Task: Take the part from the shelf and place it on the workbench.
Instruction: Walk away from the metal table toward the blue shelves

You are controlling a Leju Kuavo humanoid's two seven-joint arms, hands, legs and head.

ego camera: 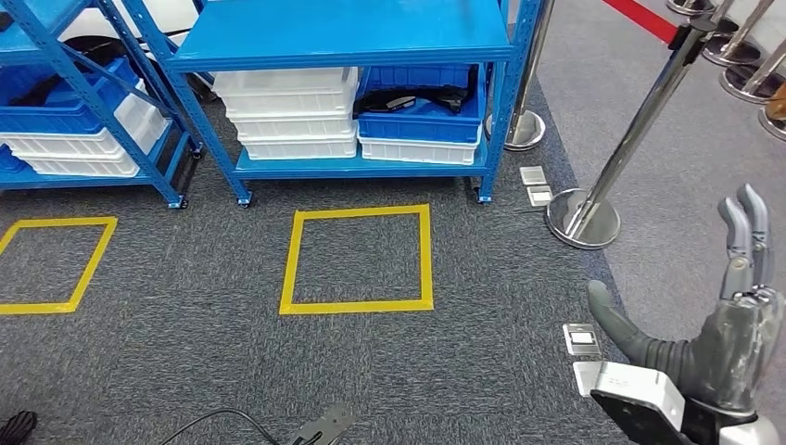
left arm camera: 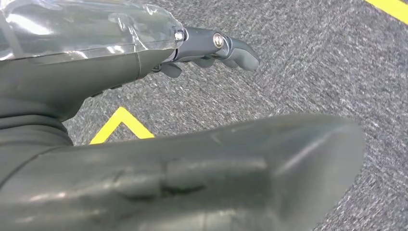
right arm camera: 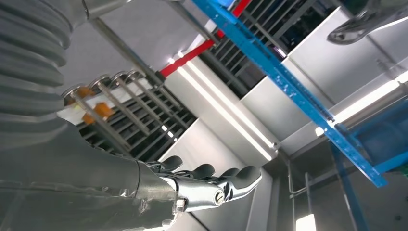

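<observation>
- shelf [ego camera: 352, 37]: blue, on grey carpet; its bottom level holds stacked white bins [ego camera: 292, 116] and a blue bin [ego camera: 419, 116] with a dark part [ego camera: 412, 100] inside.
- yellow square [ego camera: 357, 260]: taped on the carpet just before the shelf.
- right robot hand [ego camera: 718, 315]: raised right of the square, fingers spread, empty.
- left robot hand [left arm camera: 144, 120]: over carpet, fingers extended, holding nothing.
</observation>
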